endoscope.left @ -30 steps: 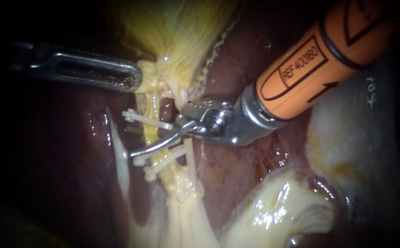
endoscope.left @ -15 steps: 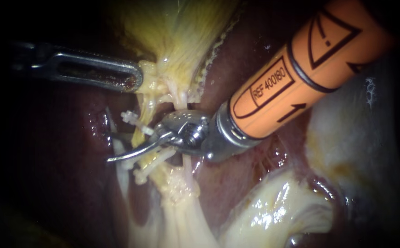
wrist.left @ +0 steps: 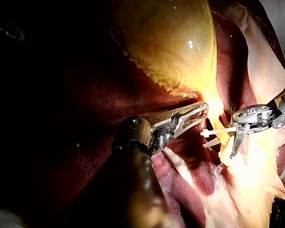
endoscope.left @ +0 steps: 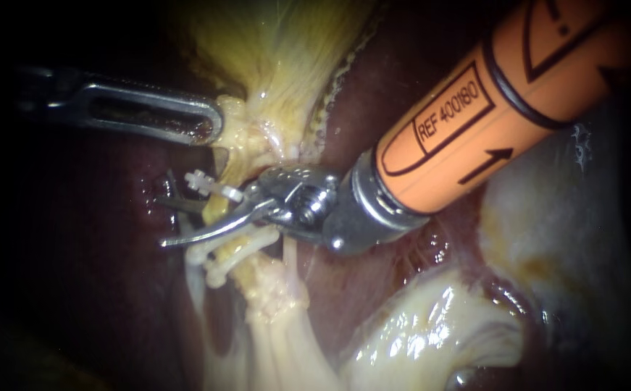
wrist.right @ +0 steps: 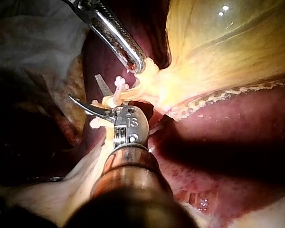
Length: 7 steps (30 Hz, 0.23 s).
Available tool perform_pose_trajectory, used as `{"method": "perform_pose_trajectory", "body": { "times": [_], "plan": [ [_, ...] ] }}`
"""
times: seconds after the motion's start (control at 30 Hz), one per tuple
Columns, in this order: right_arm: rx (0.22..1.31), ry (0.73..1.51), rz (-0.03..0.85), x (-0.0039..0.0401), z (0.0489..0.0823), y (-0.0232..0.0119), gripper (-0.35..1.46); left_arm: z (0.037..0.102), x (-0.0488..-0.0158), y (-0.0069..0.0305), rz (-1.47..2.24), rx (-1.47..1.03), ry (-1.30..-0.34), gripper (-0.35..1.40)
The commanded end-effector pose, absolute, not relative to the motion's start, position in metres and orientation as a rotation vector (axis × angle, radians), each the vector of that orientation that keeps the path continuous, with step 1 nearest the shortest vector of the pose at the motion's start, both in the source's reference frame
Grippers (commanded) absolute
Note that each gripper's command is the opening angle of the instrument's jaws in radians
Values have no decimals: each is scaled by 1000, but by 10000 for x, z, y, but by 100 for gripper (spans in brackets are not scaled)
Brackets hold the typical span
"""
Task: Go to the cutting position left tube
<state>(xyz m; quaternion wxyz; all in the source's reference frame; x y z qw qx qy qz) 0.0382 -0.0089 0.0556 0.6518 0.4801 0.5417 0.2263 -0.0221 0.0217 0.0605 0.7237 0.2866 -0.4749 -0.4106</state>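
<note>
White clips [endoscope.left: 212, 186] — three — on one tube [endoscope.left: 221, 208]; right instrument [endoscope.left: 170, 223] blades apart astride it; left instrument [endoscope.left: 210, 123] jaws clamp gallbladder [endoscope.left: 286, 43] above it.

Our right instrument [endoscope.left: 164, 221] carries an orange sleeve [endoscope.left: 489, 116] printed with black outlined labels, a black arrow and a warning triangle; a black ring band [endoscope.left: 507, 83] encircles it. Below the sleeve sits a polished steel collar [endoscope.left: 372, 208], then a compact silver wrist [endoscope.left: 299, 197] with round pivot pins. The tip ends in two slim, curved, pointed steel blades. In the right wrist view the shaft behind the wrist reads coppery brown.

Our left instrument [endoscope.left: 217, 122] is plain bright metal, with long, round-ended jaws cut through by an oblong slot. In the left wrist view its rounded steel joint [wrist.left: 135, 135] shows a pivot screw and sits on a dark shaft [wrist.left: 142, 190].
</note>
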Motion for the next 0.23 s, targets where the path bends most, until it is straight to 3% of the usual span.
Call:
{"method": "perform_pose_trajectory", "body": {
  "times": [0.03,0.23],
  "plan": [
    [1089,1229,513,382,557,-89,126,605,-221,217,-906,633,-1048,-35],
    [1090,1232,511,382,559,-92,126,605,-221,218,-906,633,-1048,-35]
  ]
}}
